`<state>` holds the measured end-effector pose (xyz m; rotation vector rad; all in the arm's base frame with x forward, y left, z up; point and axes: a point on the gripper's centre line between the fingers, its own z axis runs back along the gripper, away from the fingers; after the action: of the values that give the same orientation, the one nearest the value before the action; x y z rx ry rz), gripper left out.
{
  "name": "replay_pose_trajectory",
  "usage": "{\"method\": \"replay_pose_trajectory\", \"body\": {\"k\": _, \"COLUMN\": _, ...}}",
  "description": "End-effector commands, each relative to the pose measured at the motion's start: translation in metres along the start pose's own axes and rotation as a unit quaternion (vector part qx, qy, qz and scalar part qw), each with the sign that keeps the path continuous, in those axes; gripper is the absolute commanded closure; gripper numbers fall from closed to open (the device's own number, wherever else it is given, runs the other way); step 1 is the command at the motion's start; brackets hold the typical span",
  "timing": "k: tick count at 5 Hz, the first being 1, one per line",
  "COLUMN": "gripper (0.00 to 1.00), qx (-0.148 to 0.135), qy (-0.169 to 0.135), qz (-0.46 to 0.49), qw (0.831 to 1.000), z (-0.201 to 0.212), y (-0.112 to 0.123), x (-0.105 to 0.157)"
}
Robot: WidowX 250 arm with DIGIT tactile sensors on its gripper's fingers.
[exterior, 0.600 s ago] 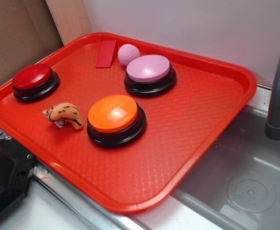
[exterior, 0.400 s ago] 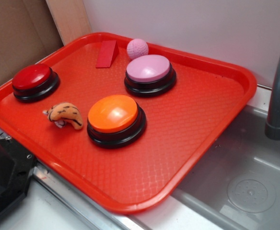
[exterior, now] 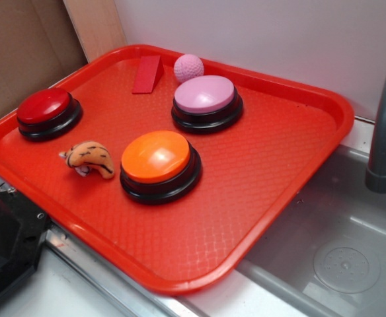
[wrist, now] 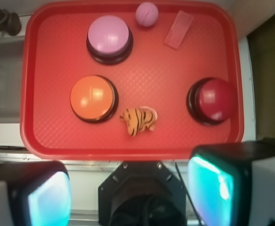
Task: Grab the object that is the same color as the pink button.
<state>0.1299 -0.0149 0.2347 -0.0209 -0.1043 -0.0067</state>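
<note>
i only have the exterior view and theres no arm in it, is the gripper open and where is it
Observer: Open. In the wrist view the gripper has its teal-padded fingers spread wide, with nothing between them.
Operator: where over the tray
Observer: Its fingers show just outside the red plastic tray, off the rim nearest the orange striped plush toy. The small pale pink dimpled ball is at the opposite rim.
Operator: is the ball touching the pink button
Observer: No. From above, a narrow strip of tray shows between it and the pale pink domed button on a black base.
</note>
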Motion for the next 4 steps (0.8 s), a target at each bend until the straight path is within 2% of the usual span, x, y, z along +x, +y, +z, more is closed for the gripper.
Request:
{"method": "replay_pose_trajectory", "body": {"k": 1, "gripper": 0.0, "qx": 0.004, "qy": -0.012, "qz": 0.092, "qw": 0.996, "z": -0.031, "y": 0.024, "x": 0.058}}
{"method": "replay_pose_trajectory", "body": {"k": 2, "gripper": 0.0, "qx": 0.022, "qy": -0.031, "qz": 0.13, "qw": 0.991, "z": -0.055, "y": 0.038, "x": 0.094}}
{"method": "replay_pose_trajectory", "body": {"k": 3, "gripper": 0.0, "qx": 0.024, "qy": -0.1, "qz": 0.164, "qw": 0.981, "z": -0.081, "y": 0.05, "x": 0.129}}
{"method": "replay_pose_trajectory", "body": {"k": 4, "gripper": 0.0, "qx": 0.028, "qy": -0.126, "qz": 0.177, "qw": 0.976, "z": -0.112, "y": 0.053, "x": 0.163}}
